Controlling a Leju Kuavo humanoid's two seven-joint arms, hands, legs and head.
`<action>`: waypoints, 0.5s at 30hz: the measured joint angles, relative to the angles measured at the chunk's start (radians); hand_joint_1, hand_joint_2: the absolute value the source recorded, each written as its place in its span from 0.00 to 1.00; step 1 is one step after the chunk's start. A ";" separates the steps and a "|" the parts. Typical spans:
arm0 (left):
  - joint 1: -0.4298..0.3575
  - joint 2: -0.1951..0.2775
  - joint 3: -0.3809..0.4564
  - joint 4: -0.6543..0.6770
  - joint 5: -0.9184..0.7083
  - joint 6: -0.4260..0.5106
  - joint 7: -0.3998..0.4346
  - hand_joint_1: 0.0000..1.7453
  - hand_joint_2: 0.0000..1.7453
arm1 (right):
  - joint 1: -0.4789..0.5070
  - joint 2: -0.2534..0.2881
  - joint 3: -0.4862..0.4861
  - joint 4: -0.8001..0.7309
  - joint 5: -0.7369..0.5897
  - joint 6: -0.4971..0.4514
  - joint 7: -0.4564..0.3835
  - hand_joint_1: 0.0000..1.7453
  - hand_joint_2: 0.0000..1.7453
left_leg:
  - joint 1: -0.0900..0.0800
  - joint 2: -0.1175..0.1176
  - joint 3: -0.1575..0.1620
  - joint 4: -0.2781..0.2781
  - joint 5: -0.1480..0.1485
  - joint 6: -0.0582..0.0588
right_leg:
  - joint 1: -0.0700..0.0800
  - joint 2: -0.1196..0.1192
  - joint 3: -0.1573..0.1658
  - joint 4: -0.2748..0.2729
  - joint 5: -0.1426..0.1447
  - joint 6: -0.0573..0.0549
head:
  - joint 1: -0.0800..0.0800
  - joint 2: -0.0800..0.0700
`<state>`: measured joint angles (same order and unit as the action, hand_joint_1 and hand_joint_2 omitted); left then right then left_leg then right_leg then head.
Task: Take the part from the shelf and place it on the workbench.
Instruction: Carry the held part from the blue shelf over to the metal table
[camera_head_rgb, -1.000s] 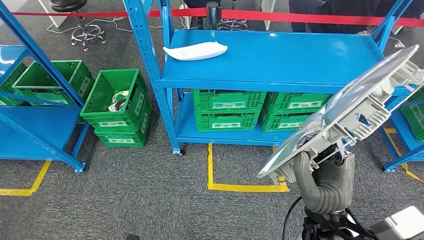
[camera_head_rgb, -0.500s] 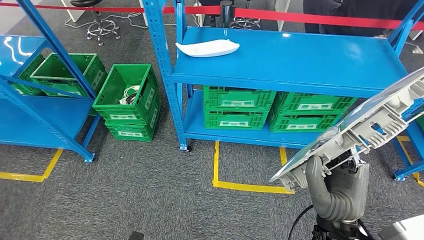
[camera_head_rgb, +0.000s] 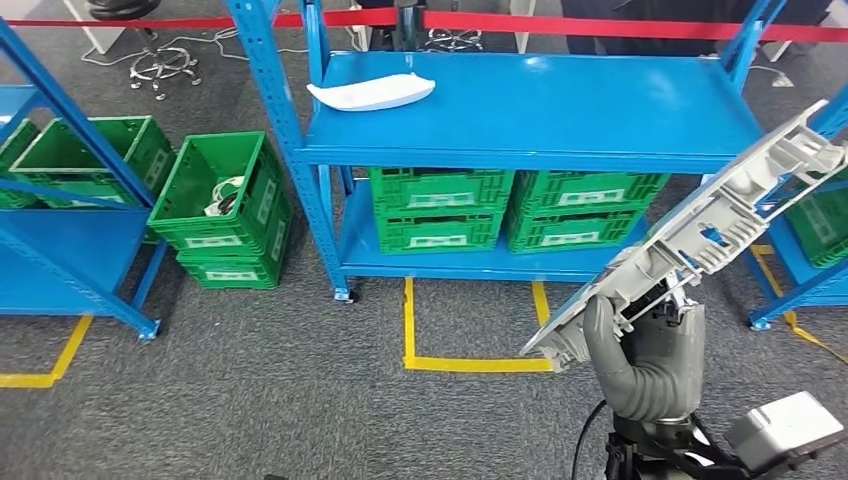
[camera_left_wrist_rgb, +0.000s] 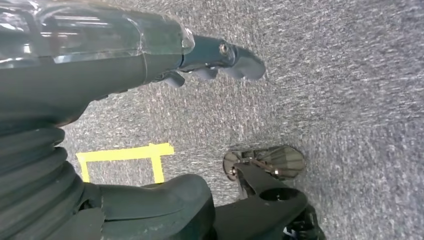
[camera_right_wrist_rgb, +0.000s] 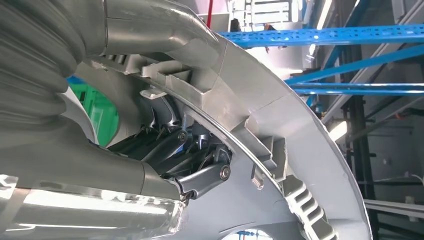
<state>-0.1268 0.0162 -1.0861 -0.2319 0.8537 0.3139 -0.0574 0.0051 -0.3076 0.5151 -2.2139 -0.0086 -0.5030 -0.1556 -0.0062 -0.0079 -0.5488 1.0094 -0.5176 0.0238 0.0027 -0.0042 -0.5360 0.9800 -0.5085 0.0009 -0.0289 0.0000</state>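
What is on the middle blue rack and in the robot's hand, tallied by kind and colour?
Green crates on the bottom shelf: 4
White part on the top shelf: 1
Grey part held by the right hand: 1
Total: 6

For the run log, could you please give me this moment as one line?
right hand: holds grey part, tilted | left hand: open, above carpet | white part: on blue shelf

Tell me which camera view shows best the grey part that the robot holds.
The head view: the part shows end to end, tilted, held by the right hand. The right wrist view shows a close section of its ribbed back. The left wrist view shows floor instead.
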 joint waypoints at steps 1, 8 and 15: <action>0.000 -0.001 0.000 0.000 0.000 0.000 -0.002 0.00 1.00 | 0.000 0.000 0.000 -0.001 0.001 0.000 0.000 1.00 1.00 | 0.000 0.000 0.000 -0.008 0.001 0.001 | 0.000 0.000 -0.002 0.000 0.001 0.005 | -0.001 0.000; 0.002 -0.008 0.000 0.001 0.009 0.001 -0.012 0.00 1.00 | -0.009 -0.003 0.000 -0.004 0.016 0.000 -0.002 1.00 1.00 | 0.009 -0.007 -0.002 -0.028 0.016 0.013 | -0.010 0.003 -0.112 0.274 -0.148 0.037 | 0.034 0.000; -0.002 -0.022 0.000 0.001 0.015 -0.001 -0.014 0.00 1.00 | -0.013 -0.003 0.001 -0.004 0.025 0.004 -0.002 1.00 1.00 | 0.007 -0.061 -0.022 -0.019 0.029 -0.010 | -0.019 0.071 0.028 -0.004 -0.017 0.019 | 0.055 0.000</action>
<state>-0.1293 -0.0062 -1.0857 -0.2312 0.8691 0.3129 -0.0717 -0.0078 -0.3107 0.5157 -2.2178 0.0169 -0.4985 -0.1581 0.0009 -0.0691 -0.5713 0.9904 -0.4883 0.0140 -0.0163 0.0670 -0.5077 0.9763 -0.5255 0.0201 0.0263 0.0000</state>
